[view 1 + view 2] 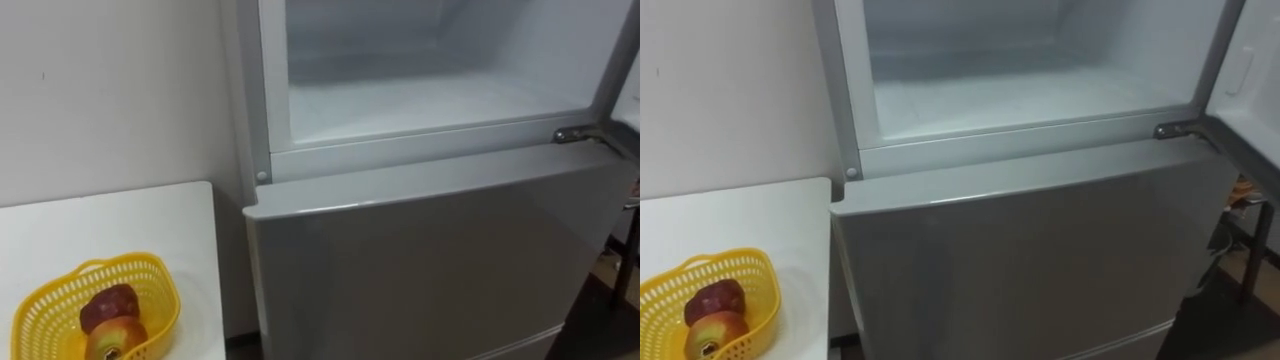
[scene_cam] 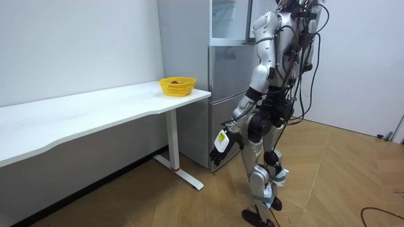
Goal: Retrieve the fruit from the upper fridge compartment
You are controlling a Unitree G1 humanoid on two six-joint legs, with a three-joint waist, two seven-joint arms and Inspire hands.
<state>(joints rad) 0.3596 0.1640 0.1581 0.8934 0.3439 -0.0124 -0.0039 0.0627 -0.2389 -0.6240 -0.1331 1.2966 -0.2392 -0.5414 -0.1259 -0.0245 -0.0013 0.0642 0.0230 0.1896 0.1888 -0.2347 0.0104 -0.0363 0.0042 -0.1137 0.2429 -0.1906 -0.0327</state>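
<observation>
The fridge's upper compartment (image 1: 430, 100) stands open straight ahead, and its white, frosty inside holds nothing that I can see. Its door (image 1: 1252, 70) is swung out at the right edge, above a metal hinge (image 1: 575, 133). Below, the grey lower door (image 1: 440, 270) is closed. On the white table (image 1: 120, 220) to my left, a yellow basket (image 1: 40, 310) holds a dark red apple (image 1: 110, 303) and a red-yellow apple (image 1: 115, 338). In the room view I stand facing the fridge (image 2: 221, 94), and my left hand (image 2: 221, 144) hangs low beside my thigh.
The long white table (image 2: 95, 107) runs along the wall to the fridge's left side, with the basket (image 2: 177, 86) at its fridge end. Bare wooden floor (image 2: 328, 183) lies behind me. A white wall (image 1: 110, 90) rises behind the table.
</observation>
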